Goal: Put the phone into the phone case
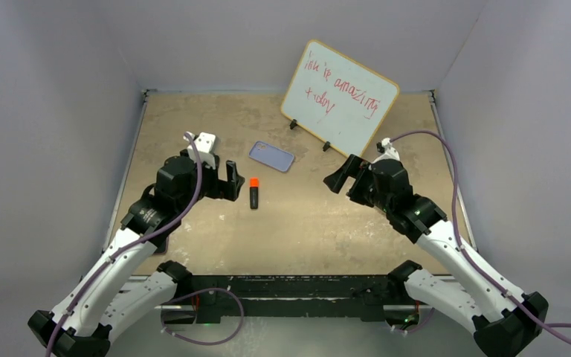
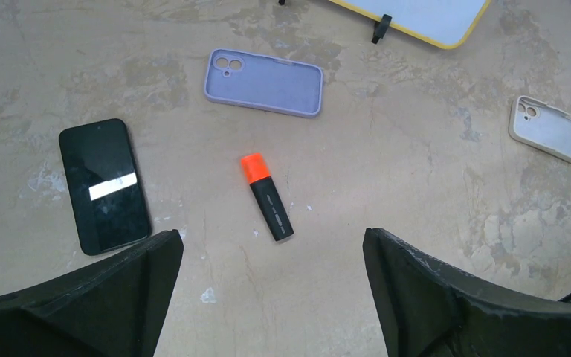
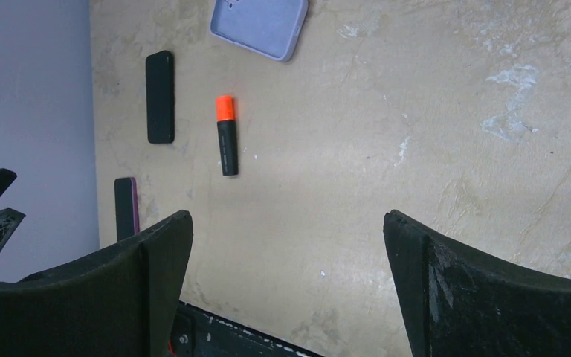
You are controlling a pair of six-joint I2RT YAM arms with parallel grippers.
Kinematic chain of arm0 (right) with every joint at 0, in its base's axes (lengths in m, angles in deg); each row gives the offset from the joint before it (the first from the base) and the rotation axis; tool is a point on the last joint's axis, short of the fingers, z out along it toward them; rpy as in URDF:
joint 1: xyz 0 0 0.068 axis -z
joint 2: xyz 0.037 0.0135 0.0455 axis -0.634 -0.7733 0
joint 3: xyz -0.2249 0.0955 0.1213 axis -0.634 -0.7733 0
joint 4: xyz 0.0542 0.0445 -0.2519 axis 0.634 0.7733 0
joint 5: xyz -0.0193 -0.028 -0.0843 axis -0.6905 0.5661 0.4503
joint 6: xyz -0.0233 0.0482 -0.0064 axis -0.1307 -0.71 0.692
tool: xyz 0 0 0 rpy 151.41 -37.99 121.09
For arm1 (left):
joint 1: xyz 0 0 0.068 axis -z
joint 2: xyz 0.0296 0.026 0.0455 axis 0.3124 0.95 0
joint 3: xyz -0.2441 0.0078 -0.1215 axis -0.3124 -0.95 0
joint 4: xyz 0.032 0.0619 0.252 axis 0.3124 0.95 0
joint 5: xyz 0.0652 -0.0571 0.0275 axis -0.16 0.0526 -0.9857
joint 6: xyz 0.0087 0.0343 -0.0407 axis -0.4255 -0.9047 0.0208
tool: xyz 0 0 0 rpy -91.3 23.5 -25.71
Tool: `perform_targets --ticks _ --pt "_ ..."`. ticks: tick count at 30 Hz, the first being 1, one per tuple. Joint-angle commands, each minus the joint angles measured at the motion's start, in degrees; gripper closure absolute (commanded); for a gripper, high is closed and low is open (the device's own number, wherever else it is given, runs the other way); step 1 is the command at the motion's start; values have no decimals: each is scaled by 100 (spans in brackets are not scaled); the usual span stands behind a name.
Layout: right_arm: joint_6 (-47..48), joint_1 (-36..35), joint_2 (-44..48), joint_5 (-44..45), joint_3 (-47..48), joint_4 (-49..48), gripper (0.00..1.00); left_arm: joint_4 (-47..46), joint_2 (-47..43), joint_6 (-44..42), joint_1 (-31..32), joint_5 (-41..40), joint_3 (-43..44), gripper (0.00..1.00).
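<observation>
Lying on the tabletop (image 2: 431,134), the phone (image 2: 105,184) was shown only by wrist views, the phone case (image 1: 271,156) overhead too, left hand (image 2: 271,245) and right hand (image 3: 286,217) spread, empty.

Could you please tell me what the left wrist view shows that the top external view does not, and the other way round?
Only the left wrist view shows the phone, lying screen up to the left of the marker, and a white case at its right edge. Only the top external view shows the red writing on the whiteboard, the left arm and the right arm. Both show the lavender phone case and the marker, lying apart on the table.
</observation>
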Motion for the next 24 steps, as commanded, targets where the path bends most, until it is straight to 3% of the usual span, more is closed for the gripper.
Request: perform_targets --ticks 1,9,15,22,24 --pt "-230 10 71 289 78 148 1 -111 -181 -103 -4 42 -29 3" --pt "-579 9 23 727 225 454 1 2 -296 -131 -3 -59 -62 1" --pt "-1639 8 -1 1567 167 898 3 66 -445 -153 -3 -77 -204 0" --pt "-2576 48 -337 2410 -4 1094 15 71 -451 -222 -3 -36 -244 0" --pt "-2745 67 -546 2634 6 1227 24 31 -419 -230 -5 23 -281 0"
